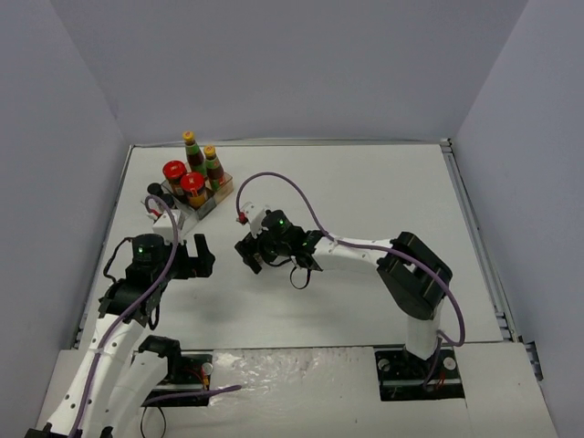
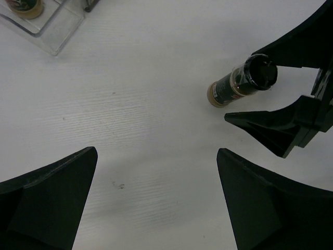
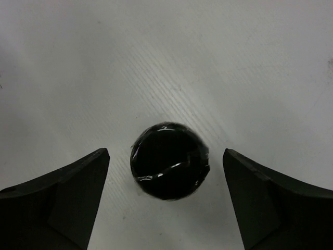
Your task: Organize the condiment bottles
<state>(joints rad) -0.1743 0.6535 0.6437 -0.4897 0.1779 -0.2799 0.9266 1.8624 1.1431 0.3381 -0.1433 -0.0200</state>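
Spice jar with a glossy black cap, a dark label and a tan base stands on the white table, between the fingers of the right gripper. The jaws are spread wide, with a gap on each side of the cap. The left gripper hangs nearby, also wide and holding nothing. At the far left, yellow-capped sauce bottles and red-lidded jars sit on the rack.
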